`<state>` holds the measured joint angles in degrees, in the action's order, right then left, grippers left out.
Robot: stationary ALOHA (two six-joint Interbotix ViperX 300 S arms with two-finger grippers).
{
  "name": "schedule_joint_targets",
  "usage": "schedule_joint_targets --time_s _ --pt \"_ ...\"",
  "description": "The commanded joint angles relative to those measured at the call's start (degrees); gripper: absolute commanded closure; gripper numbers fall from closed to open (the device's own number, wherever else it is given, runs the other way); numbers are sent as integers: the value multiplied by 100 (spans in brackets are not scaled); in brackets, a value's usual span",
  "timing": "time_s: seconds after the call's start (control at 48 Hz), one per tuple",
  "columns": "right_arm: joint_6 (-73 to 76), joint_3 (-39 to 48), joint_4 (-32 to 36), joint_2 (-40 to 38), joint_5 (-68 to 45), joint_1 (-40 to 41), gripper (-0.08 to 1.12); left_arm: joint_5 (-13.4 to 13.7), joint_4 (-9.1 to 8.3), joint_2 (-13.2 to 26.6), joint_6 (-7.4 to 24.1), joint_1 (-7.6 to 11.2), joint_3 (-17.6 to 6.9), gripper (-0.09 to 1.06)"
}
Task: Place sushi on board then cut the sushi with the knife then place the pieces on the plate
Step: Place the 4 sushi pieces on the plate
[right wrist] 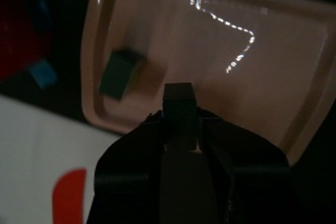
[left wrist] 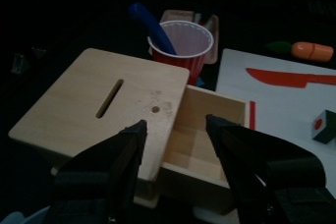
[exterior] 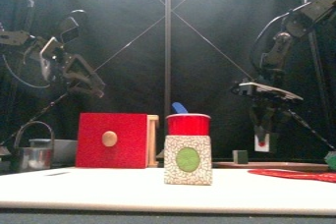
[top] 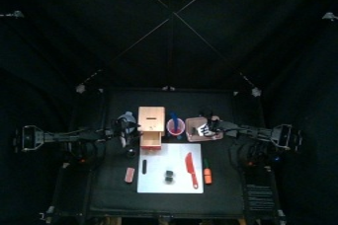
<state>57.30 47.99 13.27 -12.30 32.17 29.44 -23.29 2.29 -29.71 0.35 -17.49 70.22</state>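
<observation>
The white board (top: 172, 182) lies at the table's front, with a red knife (top: 192, 168) and a dark sushi piece (top: 172, 177) on it. Another piece (exterior: 188, 159), pale with a green centre, stands upright close to the front camera. The pink plate (right wrist: 262, 61) holds one dark sushi block (right wrist: 125, 74). My right gripper (right wrist: 180, 105) holds a small sushi piece just above the plate, beside that block and apart from it. My left gripper (left wrist: 182, 140) is open at the left side of the wooden box, pointing towards it, holding nothing.
A red cup (top: 173, 125) with a blue knife (exterior: 179, 108) stands between the box and the plate. A metal pail (exterior: 37, 152) sits at the far left. An orange toy (top: 209, 177) lies right of the board, and a small reddish toy (top: 129, 174) lies left of it.
</observation>
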Motion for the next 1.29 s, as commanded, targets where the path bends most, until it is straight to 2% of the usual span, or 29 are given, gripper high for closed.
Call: schedule_joint_targets --time_s 0.021,0.354,0.75,1.062,1.292 --pt "114 -62 -44 44 -97 9 52 -44 18 0 18 -18 -62 10" --pt "167 -97 -563 352 -132 -18 52 -44 -193 0 18 -114 -35 10" --pt "185 -193 -659 439 -229 -62 51 -44 -220 0 18 -167 62 10" --pt "185 -246 -633 510 -44 -18 31 -44 -255 0 18 -202 176 10" --pt "176 -369 -633 510 44 0 27 -44 -334 -35 18 -281 193 10"
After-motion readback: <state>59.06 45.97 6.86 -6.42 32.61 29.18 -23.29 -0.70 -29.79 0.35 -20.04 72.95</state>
